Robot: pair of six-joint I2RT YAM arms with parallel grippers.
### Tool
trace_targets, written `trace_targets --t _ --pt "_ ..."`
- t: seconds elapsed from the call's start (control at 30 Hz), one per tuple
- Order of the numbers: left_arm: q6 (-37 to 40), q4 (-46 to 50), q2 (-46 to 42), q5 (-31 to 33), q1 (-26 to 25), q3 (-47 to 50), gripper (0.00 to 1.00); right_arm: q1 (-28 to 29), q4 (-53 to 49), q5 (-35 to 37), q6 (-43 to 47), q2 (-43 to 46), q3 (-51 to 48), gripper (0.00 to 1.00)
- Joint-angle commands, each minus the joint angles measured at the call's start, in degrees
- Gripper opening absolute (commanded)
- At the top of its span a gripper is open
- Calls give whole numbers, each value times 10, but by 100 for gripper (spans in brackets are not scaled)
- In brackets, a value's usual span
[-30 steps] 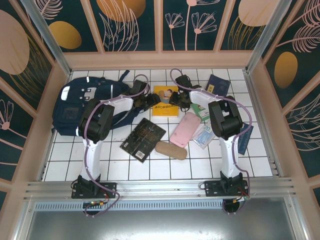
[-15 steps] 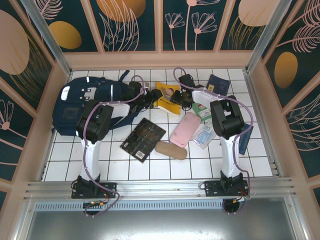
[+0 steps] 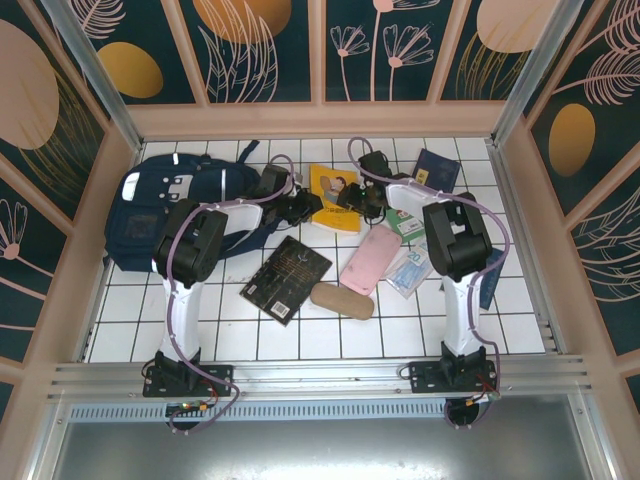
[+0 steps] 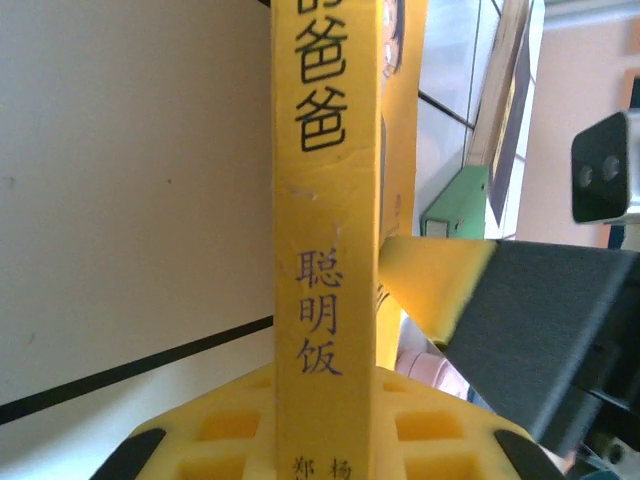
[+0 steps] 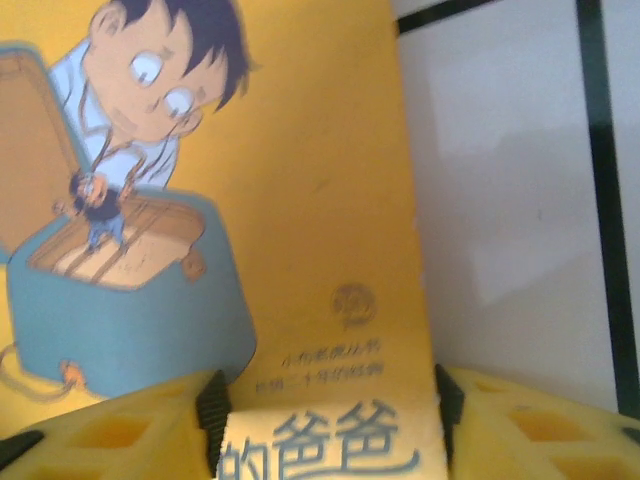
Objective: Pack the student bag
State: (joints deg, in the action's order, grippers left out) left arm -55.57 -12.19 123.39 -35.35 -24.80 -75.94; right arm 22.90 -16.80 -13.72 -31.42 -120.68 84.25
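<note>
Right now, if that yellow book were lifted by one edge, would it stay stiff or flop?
The yellow book looks thin, its spine narrow in the left wrist view, so it is probably light. With what seems a soft cover, it may sag if held by one edge. The smooth cover could slip when pinched.

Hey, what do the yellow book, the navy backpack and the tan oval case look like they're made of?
The yellow book looks like paper with a smooth printed softcover: cartoon art, thin flat spine. The student bag looks like matte woven fabric: soft folds, straps. The tan case is matte and rounded, perhaps leatherette or fabric; too small to tell.
</note>
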Motion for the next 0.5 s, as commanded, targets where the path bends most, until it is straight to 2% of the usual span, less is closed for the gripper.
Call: trace_targets --t 0.0,0.1,0.17,0.47 --pt "4 -28 -31 -20 -10 -13 2 -7 31 -42 -14 67 -36 66" --pt "-26 -69 -54 -38 -8 -5 0 -19 68 -77 -29 103 -70 83" --pt "-47 -101 -71 -53 -7 3 0 -32 99 -107 -44 126 -96 87" --pt "-128 -199 -130 -98 -7 35 0 -88 262 -266 -130 192 -185 89"
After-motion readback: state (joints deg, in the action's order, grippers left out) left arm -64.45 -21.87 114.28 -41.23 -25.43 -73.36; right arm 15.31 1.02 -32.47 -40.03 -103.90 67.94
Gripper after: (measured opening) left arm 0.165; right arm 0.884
